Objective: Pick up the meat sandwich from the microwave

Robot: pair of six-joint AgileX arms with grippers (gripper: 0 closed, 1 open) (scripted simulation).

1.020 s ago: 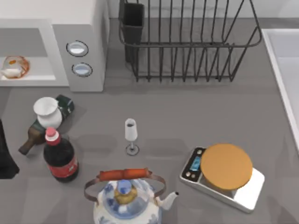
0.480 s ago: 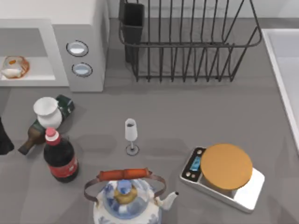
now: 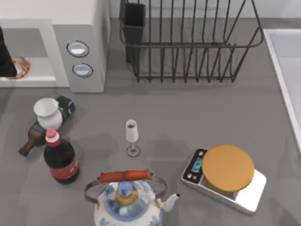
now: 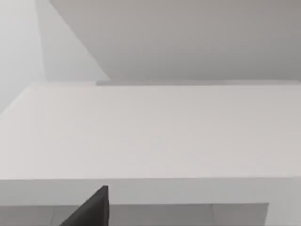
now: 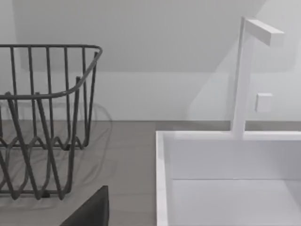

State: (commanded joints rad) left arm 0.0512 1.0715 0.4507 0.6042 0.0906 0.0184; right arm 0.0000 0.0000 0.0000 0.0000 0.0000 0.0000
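Matte black left arm (image 3: pixel 6 56), angular.

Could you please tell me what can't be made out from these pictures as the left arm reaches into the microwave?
- Meat sandwich: top view, mostly covered by the left gripper; just an orange rim peeks out.
- Left gripper's grip: cut off by the top view's left edge, so any contact with the sandwich is unclear.
- Microwave cavity: left part cut off by that edge.
- Right gripper: right wrist view, one dark corner, near the sink.

The light-grey microwave (image 3: pixel 80 42) is showing silvery-blue knobs (image 3: pixel 78 48), the teapot (image 3: pixel 126 202) is wearing blue-and-white florals, and the scale (image 3: pixel 225 178) is carrying an orange disc.
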